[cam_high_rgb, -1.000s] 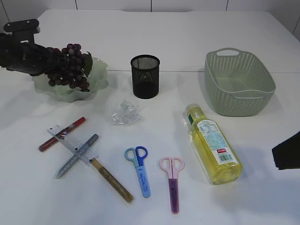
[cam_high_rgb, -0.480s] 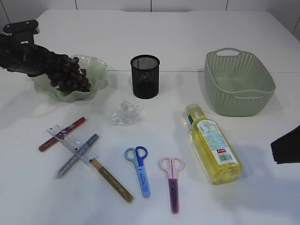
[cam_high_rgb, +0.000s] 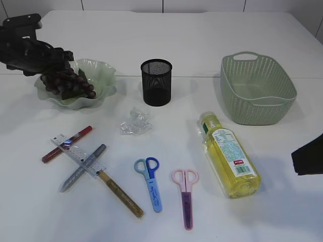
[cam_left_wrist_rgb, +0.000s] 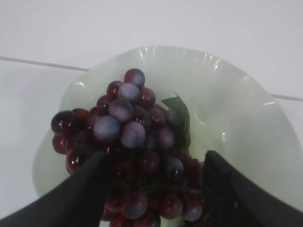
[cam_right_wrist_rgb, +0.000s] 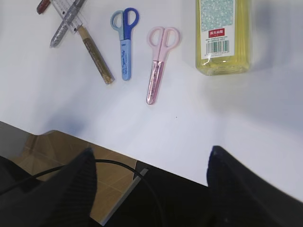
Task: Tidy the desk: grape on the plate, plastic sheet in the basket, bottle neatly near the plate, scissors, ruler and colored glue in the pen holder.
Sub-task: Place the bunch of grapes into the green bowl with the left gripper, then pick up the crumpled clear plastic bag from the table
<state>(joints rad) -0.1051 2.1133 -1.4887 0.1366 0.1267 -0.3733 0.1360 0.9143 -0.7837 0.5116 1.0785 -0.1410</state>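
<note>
Over the plate (cam_high_rgb: pixel 103 75), the left claw (cam_left_wrist_rgb: pixel 154 187) hangs spread astride the grape (cam_left_wrist_rgb: pixel 135 142), gripping nothing.

White tabletop (cam_high_rgb: pixel 202 40); brown floor (cam_right_wrist_rgb: pixel 57 156), black cable (cam_right_wrist_rgb: pixel 118 163) below edge.

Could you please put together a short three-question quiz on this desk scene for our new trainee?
1. True or false: the grapes lie on the plate.
2. What lies inside the basket? A) the plastic sheet B) a bottle C) nothing visible
3. How is the bottle posed?

Key:
1. True; the left gripper straddles the bunch with jaws apart.
2. C; the plastic sheet lies on the table in front of the pen holder.
3. On its side, cap toward the basket.
</note>
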